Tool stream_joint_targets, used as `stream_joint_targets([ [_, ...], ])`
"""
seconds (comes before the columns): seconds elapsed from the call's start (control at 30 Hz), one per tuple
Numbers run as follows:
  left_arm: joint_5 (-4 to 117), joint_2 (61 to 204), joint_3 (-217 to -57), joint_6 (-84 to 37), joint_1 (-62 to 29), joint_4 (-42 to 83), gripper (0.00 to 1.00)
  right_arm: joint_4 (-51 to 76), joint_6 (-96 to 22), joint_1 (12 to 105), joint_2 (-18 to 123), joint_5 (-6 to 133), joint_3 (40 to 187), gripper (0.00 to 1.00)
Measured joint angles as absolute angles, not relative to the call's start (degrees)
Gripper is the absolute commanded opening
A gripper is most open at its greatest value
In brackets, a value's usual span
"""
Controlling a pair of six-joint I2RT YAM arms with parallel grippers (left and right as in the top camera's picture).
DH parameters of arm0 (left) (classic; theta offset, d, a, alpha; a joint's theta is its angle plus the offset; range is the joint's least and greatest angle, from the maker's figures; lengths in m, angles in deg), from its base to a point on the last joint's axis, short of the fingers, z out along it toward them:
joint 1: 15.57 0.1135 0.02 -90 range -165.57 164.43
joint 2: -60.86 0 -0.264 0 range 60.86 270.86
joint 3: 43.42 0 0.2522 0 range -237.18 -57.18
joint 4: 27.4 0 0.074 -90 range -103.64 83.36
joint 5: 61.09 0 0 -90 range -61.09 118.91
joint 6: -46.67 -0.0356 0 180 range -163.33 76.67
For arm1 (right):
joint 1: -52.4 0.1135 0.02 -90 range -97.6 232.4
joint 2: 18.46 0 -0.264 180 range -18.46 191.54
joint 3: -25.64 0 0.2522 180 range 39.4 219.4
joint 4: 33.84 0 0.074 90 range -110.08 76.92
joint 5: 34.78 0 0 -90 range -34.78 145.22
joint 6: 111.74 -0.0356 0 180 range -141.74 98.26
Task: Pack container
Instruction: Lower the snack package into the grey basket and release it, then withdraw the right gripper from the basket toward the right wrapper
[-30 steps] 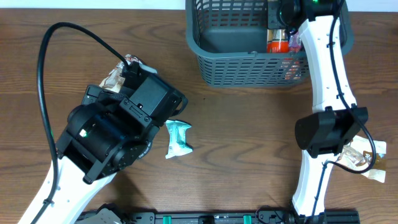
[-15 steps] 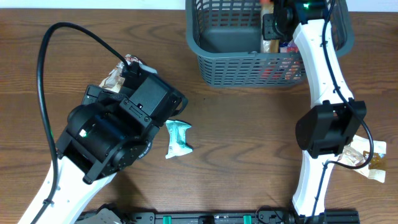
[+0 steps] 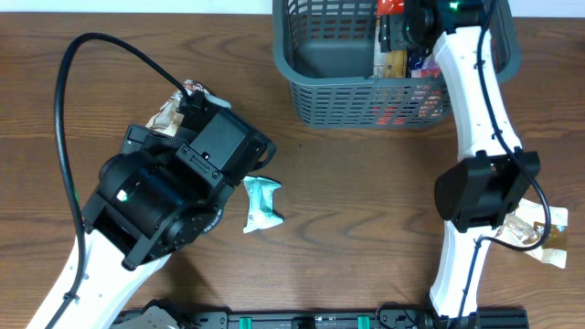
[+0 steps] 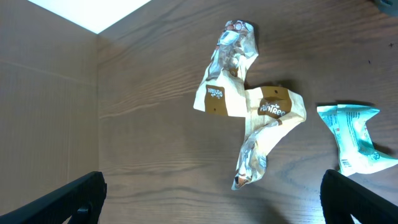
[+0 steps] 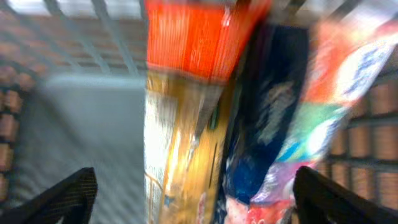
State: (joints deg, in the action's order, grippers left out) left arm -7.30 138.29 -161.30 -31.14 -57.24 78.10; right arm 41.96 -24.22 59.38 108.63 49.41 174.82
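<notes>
My right arm (image 3: 475, 100) stretches over the container (image 3: 347, 100) at the table's (image 3: 366, 201) far edge. The right gripper (image 5: 198, 193) is spread wide, gripping nothing, above two packets (image 5: 180, 124) (blurred). The left gripper (image 4: 214, 198) hangs fully open and empty over two brown packets (image 4: 249, 106), one teal packet (image 4: 354, 140) beside them.

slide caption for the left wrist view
Open left gripper above two crumpled brown packets on the table, a teal packet to their right.

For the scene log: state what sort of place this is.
Likely a robot lab bench: a bare wooden table, two white robot arms based at its near edge, and a slatted container with snack packets in and around it.
</notes>
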Motion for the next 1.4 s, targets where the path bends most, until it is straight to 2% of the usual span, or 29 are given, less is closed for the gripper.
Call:
stream_joint_targets([
  [0.07,-7.30,138.27,-161.30,-31.14,-57.24,78.10,0.99,43.20,-24.09,59.34,108.50,49.39,180.57,0.99],
  [0.27,-7.30,138.27,-161.30,-31.14,-57.24,78.10,0.99,48.95,-25.11,57.15,104.28,47.36,197.00,0.99],
  [0.47,-7.30,138.27,-161.30,-31.14,-57.24,78.10,0.99,60.69,-34.67,48.83,96.04,42.42,204.72,0.99],
  [0.6,-7.30,138.29,-161.30,-31.14,-57.24,78.08,0.99,69.30,-43.41,41.44,92.92,41.00,205.07,0.99],
  [0.73,-7.30,138.27,-161.30,-31.14,-57.24,77.60,0.98,74.63,-46.14,36.78,92.70,42.22,205.00,0.99],
  [0.8,-7.30,138.27,-161.30,-31.14,-57.24,77.43,0.99,76.86,-46.03,35.82,92.70,42.97,204.85,0.97],
  [1.03,-7.27,138.27,-161.30,-31.14,-57.24,77.43,0.98,77.02,-47.15,35.25,92.70,43.49,203.45,0.99],
  [1.23,-7.27,138.27,-161.30,-31.14,-57.24,77.47,0.98,76.95,-61.57,32.56,91.82,41.50,197.13,0.99],
  [1.4,-7.27,138.27,-161.30,-31.14,-57.24,77.47,0.99,76.82,-71.65,26.73,88.35,41.81,182.90,0.99],
])
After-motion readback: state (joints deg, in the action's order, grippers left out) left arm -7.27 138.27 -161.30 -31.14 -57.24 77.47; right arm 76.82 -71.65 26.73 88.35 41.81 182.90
